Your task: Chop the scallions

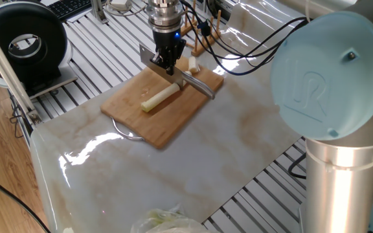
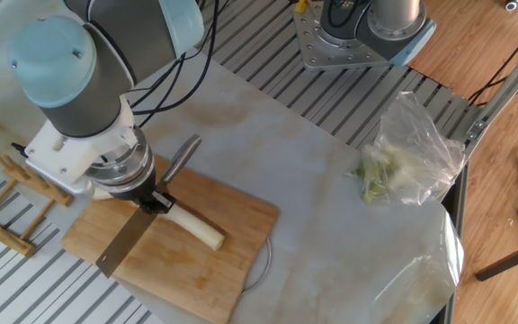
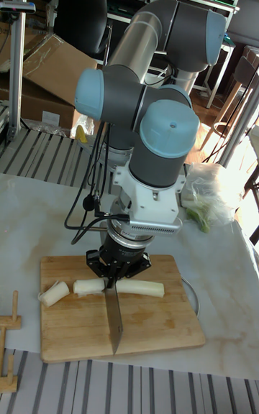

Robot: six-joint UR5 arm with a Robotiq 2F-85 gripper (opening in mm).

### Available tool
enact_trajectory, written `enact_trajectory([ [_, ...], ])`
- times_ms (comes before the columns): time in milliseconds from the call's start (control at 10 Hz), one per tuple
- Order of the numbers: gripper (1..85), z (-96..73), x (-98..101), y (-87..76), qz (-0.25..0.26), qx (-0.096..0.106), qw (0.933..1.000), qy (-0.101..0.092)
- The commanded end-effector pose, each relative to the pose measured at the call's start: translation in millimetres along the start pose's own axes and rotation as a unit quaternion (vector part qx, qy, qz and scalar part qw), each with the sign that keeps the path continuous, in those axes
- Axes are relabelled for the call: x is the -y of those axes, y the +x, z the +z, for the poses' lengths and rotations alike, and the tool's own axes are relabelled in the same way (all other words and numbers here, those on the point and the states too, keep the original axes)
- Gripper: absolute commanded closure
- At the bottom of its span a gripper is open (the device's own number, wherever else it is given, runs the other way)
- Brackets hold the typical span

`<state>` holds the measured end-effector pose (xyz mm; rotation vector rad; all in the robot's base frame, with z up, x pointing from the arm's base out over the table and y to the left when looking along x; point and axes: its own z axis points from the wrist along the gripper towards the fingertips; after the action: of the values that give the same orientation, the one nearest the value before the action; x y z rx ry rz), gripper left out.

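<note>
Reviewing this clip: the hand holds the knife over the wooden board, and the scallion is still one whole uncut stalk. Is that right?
Not quite. The hand does hold the knife over the board, but the scallion is already cut: the tall fixed view shows separate chunks left of the blade.

UR5 arm (image 3: 155, 40): grey tube links, pale-blue joint caps with embossed UR logo (image 1: 306, 90), white wrist flange, black cables looped alongside, black tool (image 3: 119, 264).

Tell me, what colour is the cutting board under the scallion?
The cutting board is light brown wood, plain; it shows best in the other fixed view.
</note>
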<state>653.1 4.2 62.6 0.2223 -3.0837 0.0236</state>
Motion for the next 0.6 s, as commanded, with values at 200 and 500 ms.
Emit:
enact_trajectory([
  [200,84.3,9.6,1.2,-4.0,0.007,0.008,0.9999,-0.001],
  [500,84.3,-0.2,-1.8,-0.5,0.013,-0.004,0.9999,0.0],
])
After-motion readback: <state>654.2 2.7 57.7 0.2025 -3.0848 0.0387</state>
